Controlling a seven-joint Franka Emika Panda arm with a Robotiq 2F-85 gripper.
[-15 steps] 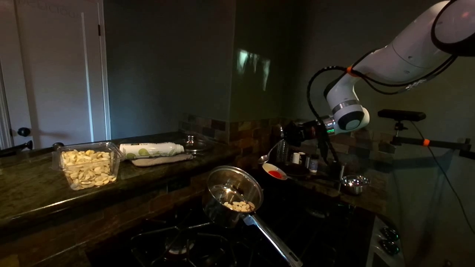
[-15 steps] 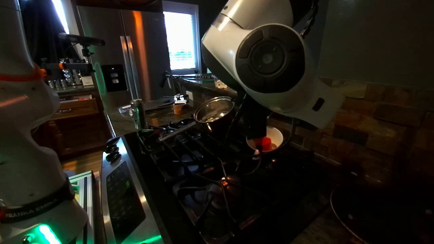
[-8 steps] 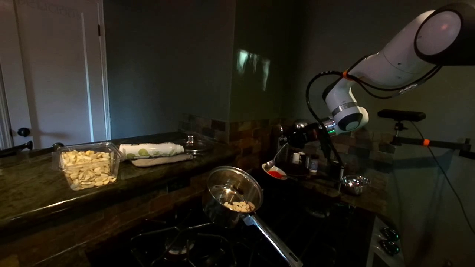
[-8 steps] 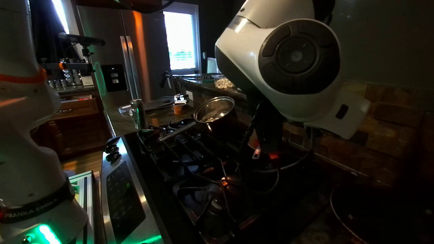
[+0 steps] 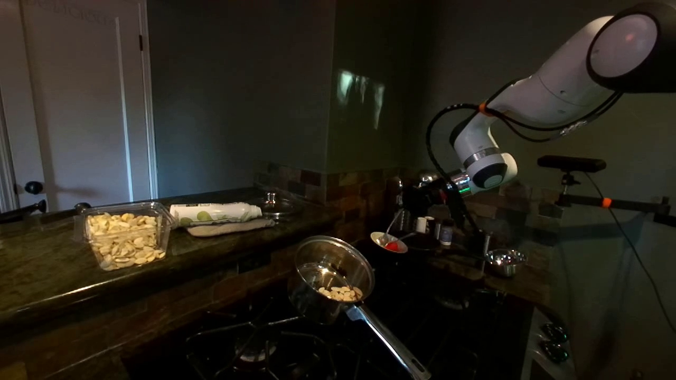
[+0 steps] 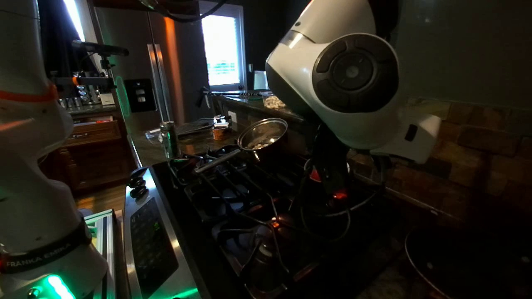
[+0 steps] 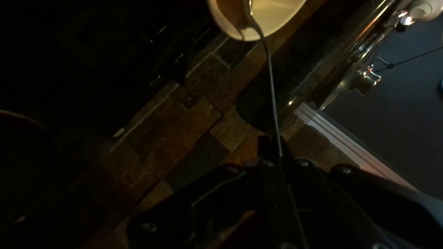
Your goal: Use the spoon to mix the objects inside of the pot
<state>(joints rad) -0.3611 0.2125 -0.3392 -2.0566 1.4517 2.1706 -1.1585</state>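
Note:
My gripper (image 7: 277,147) is shut on the handle of a metal spoon (image 7: 271,81). In an exterior view the spoon (image 5: 394,219) slants down from the gripper (image 5: 405,205) into a small white pot (image 5: 376,237). The spoon's head lies inside the pot, beside a red object (image 5: 392,246). In the wrist view the pot's cream inside (image 7: 278,12) shows at the top edge, with the spoon over its rim; the red object is out of that view. In an exterior view the arm partly hides the pot and the red object (image 6: 315,175) and hides the spoon.
A steel saucepan (image 5: 364,258) with pale pieces (image 5: 340,293) stands on the stove, its handle (image 6: 216,161) pointing outward. A steel bowl (image 5: 505,262) and small bottles (image 5: 446,233) stand near the pot. A plastic box of pale pieces (image 5: 127,240) sits on the ledge.
The gripper moved and the spoon came down: its head was above the pot's edge a second ago and is now inside the pot. The pot and red object shifted slightly.

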